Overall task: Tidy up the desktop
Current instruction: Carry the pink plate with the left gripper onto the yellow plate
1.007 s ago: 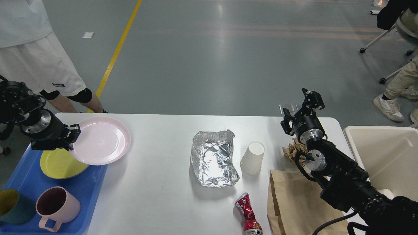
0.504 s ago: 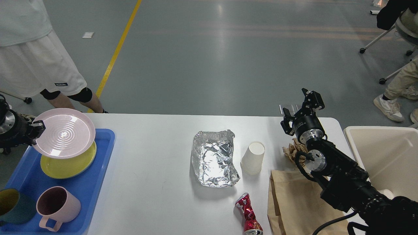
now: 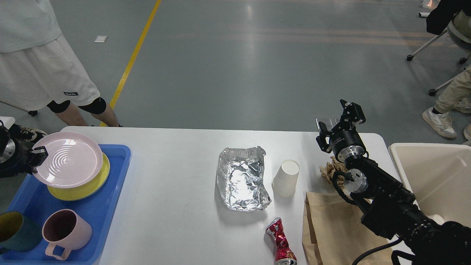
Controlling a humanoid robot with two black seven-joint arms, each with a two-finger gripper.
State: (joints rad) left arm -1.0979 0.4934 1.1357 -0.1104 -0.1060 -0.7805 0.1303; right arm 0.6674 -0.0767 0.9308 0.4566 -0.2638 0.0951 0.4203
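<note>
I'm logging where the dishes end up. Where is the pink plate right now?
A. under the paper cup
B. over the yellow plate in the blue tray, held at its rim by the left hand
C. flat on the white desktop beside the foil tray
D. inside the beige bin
B: the pink plate sits over the yellow plate in the blue tray, the left hand gripping its rim.

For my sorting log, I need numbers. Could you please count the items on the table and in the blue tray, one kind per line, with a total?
Plates: 2, pink plate, yellow plate
Mugs: 2, pink mug, teal mug
Foil tray: 1
Paper cup: 1
Crushed red can: 1
Brown paper bag: 1
Crumpled brown paper: 1
Total: 9
</note>
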